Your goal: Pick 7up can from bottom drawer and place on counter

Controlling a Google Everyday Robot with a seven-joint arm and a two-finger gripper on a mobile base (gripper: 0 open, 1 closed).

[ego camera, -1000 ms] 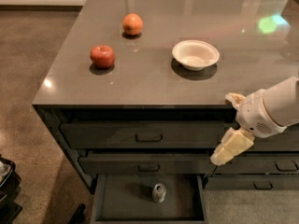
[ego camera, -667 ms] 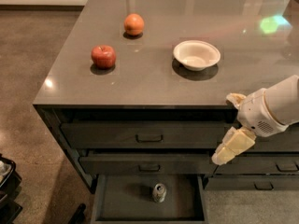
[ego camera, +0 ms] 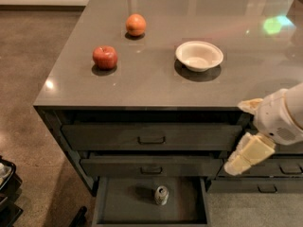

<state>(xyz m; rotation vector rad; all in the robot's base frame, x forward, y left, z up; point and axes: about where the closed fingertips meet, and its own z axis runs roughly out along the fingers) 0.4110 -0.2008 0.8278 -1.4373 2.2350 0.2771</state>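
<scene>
I take this for a kitchen: a glossy grey-brown tabletop (ego camera: pixel 156 86) over stacked dark grey handled drawers (ego camera: pixel 109 137), with a red apple (ego camera: pixel 104 57), an orange fruit (ego camera: pixel 136 24) and a white round bowl (ego camera: pixel 199 56) on it. My hand (ego camera: pixel 242 140) hangs at the right, before the drawers.

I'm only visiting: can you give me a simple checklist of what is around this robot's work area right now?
Surface: counter, glossy grey-brown, with light reflections.
Job's things: 7up can upright near the middle of the open bottom drawer; not yet on the counter.
Clutter: red apple, orange fruit and white bowl on the counter, apart from each other.
Grippers: gripper hangs before the drawer fronts, up and right of the can, apart from it.
Cables: nothing seen.
Surroundings: brown floor; dark object at left edge, unclear.
</scene>
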